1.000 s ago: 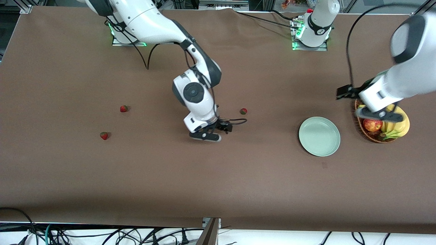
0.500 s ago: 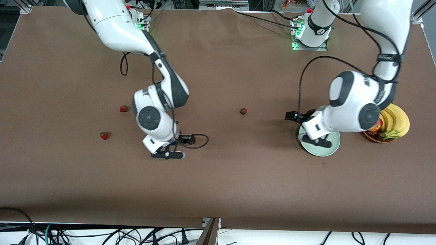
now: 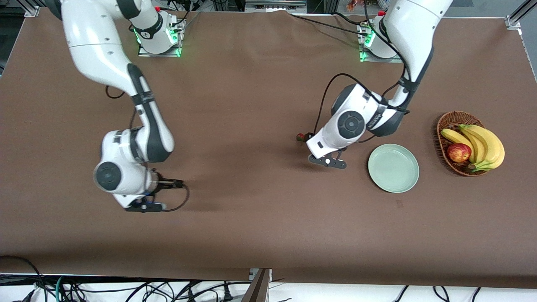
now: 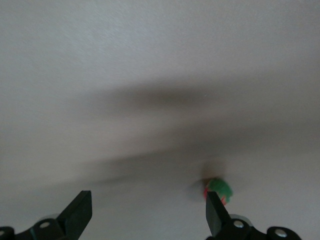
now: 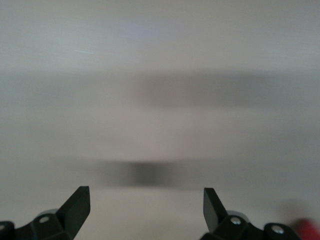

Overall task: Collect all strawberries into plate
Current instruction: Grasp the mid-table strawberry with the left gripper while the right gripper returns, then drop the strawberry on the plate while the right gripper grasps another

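Left gripper (image 3: pixel 327 161), jaws wide, empty, over brown bench (image 3: pixel 260 218); small red green-capped strawberry (image 3: pixel 300 137) at its 10 o'clock. Round pale mint-green plate (image 3: pixel 393 168) at 3 o'clock, bare. Right gripper (image 3: pixel 144 206) jaws wide, empty.

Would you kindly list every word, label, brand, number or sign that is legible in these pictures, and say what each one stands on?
No text can be read in any of the pictures.
Left arm: a small dark mark near its base, too small to read.
Plate, basket, strawberry: no print or label.
Both wrist views: only blurred table, tool fingers and a strawberry, no writing.
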